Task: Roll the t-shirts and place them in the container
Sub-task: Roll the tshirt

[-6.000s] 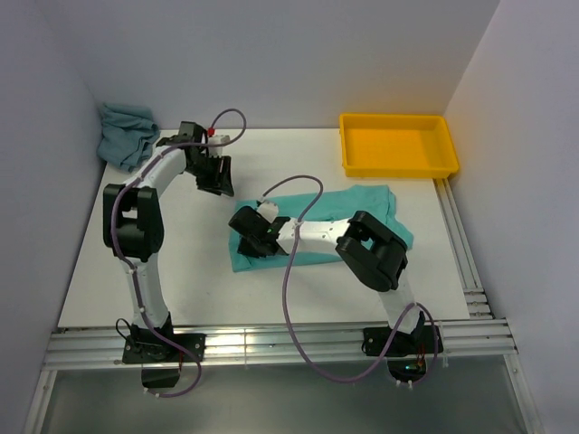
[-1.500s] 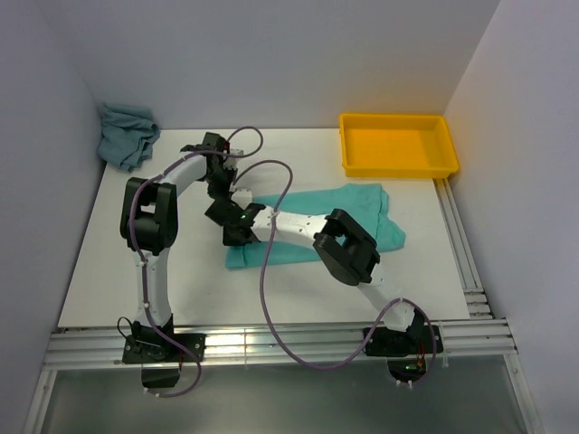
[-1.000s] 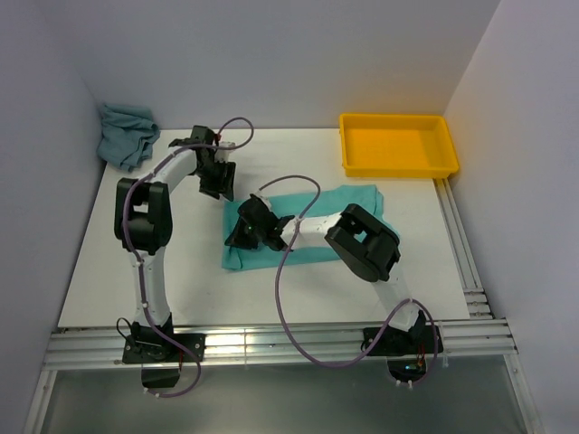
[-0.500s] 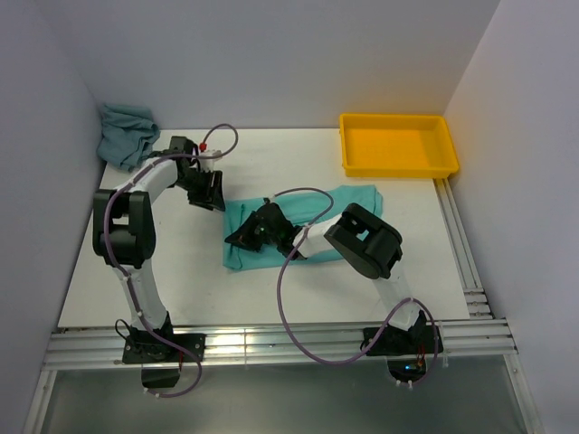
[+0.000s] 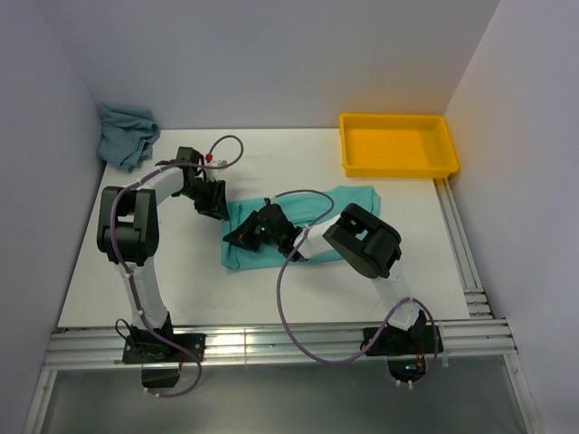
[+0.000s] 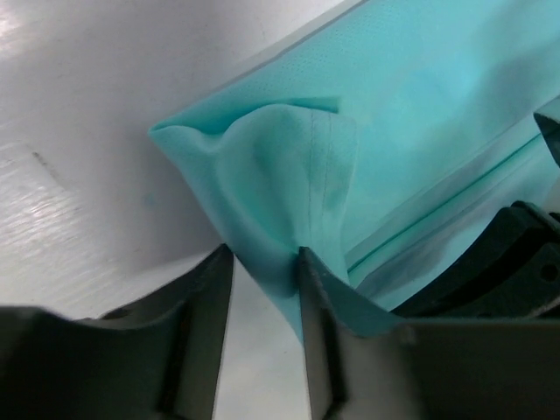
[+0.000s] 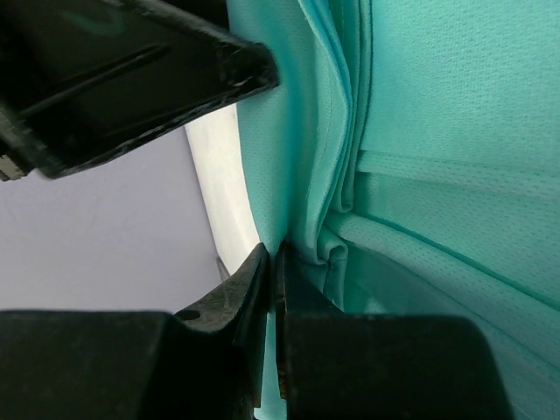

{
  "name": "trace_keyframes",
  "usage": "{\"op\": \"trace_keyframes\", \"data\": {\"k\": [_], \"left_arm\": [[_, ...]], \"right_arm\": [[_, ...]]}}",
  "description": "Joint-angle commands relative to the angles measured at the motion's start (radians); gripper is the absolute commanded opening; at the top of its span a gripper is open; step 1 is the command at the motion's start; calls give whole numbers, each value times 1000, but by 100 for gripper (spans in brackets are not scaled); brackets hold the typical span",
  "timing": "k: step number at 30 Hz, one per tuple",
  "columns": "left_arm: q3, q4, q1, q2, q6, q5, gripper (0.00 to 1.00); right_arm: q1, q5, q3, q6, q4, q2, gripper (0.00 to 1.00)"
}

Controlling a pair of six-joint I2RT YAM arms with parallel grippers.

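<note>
The mint-green t-shirt [image 5: 357,197] lies folded into a long strip across the middle of the table. My left gripper [image 5: 213,201] is at its far left corner, and in the left wrist view [image 6: 262,258] it is closing on a bunched-up fold of the shirt [image 6: 420,105]. My right gripper [image 5: 242,237] is on the shirt's left end. In the right wrist view [image 7: 273,254] its jaws are almost touching, pinching a thin edge of the shirt [image 7: 455,131]. The blue-grey teal t-shirt [image 5: 127,134] lies crumpled in the back left corner, away from both grippers.
A yellow tray [image 5: 398,167] stands at the back right. White walls close the table at the back and on both sides. Metal rails [image 5: 271,344] run along the near edge by the arm bases.
My left gripper has come down from the back left onto the shirt's far left corner and is closing on it. My right gripper stays pinched on the shirt's left end.
</note>
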Motion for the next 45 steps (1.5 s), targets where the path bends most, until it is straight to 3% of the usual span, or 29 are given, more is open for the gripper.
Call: {"op": "trace_keyframes", "data": {"k": [1,6,10,13,19,27,45], "left_arm": [[43,15,-25,21,-8,-14,37],[72,-19,-60,25,-7,-96,13],[84,-34,-78,15,-5,-168,0],[89,-40,-89,14,-2,-217,0],[96,-48,-106,15,-3,-255,0],[109,-56,-115,21,-8,-269,0],[107,-56,-129,26,-14,-271,0]], "right_arm": [[-7,-6,10,2,7,7,3],[-7,8,44,-32,-93,4,8],[-1,52,103,-104,-241,-20,25],[11,98,149,-153,-354,-48,38],[54,203,269,-231,-604,-76,45],[117,351,409,-273,-878,-74,46],[226,500,638,-294,-1164,9,47]]}}
